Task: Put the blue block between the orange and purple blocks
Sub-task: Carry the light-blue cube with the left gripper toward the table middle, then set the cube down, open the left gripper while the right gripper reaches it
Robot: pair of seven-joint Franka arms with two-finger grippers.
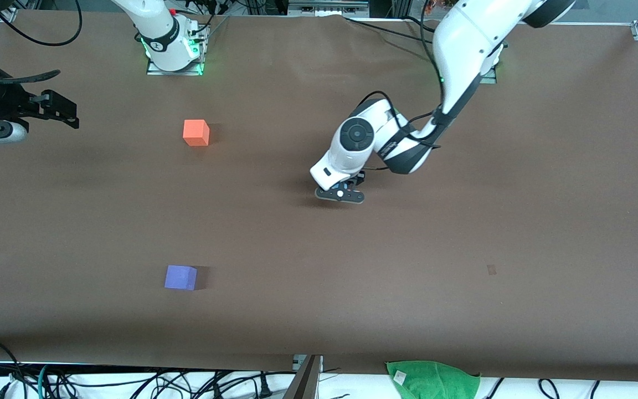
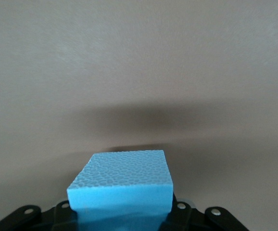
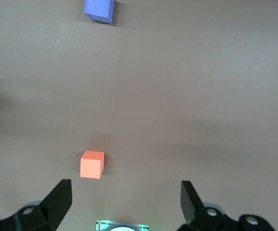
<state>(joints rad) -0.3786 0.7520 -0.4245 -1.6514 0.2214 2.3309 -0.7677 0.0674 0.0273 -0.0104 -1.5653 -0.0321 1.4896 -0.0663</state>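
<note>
The blue block [image 2: 122,185], a light sky-blue cube, fills the left wrist view with my left gripper [image 1: 340,194] shut on it, low over the middle of the table. In the front view the gripper's body hides it. The orange block [image 1: 196,133] [image 3: 92,164] lies toward the right arm's end, near that arm's base. Nearer the front camera and roughly in line with it lies the purple block [image 1: 180,277] [image 3: 99,9]. My right gripper [image 1: 56,110] [image 3: 124,202] waits open and empty, up over the right arm's end of the table.
Brown table surface [image 1: 463,249] stretches between the held cube and the two cubes. A green cloth [image 1: 432,378] lies off the table's front edge among cables. The right arm's base plate [image 1: 175,61] stands close to the orange block.
</note>
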